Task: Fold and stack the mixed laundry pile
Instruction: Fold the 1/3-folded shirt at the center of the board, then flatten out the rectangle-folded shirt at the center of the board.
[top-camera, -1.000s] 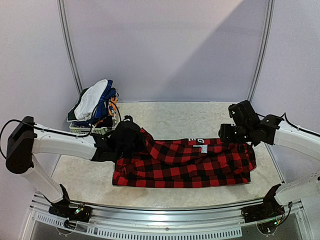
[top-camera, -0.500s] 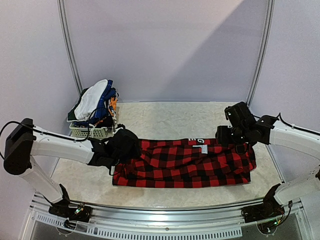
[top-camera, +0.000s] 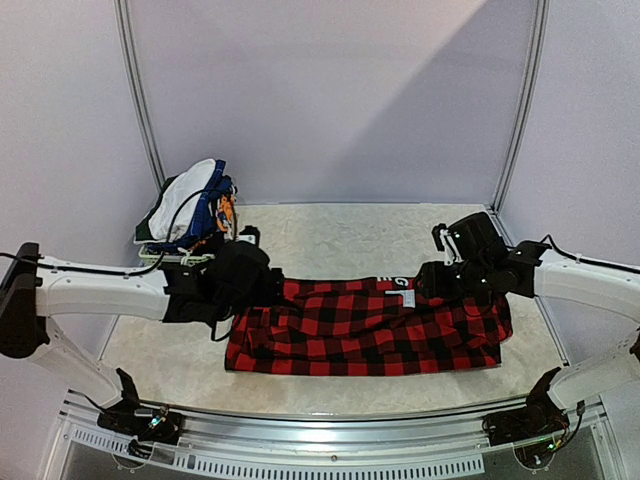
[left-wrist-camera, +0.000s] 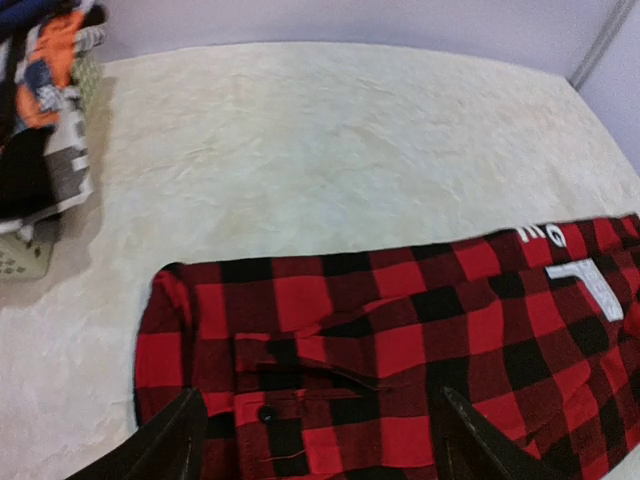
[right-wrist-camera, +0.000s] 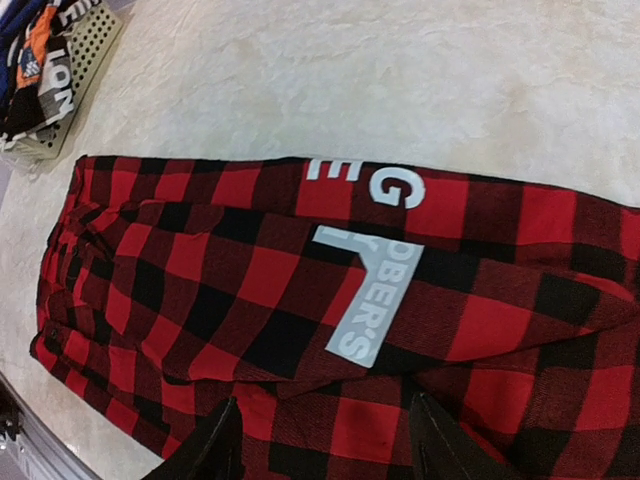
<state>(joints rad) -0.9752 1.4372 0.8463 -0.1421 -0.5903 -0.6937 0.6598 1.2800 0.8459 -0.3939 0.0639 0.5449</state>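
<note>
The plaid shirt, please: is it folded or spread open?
Folded: the plaid shirt lies as a long band, layers overlapping, its white lettering partly covered.

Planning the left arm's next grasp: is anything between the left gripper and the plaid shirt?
Nothing visible. The left gripper hangs open over the plaid shirt, only cloth beneath it; the white basket sits off to the side.

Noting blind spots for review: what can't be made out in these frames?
- Top view: fingertips of left gripper and right gripper, hidden under their own wrists.
- Right wrist view: lettering on plaid shirt, partly tucked into a fold.
- Both wrist views: laundry pile and basket, cut off at the left edge.
</note>
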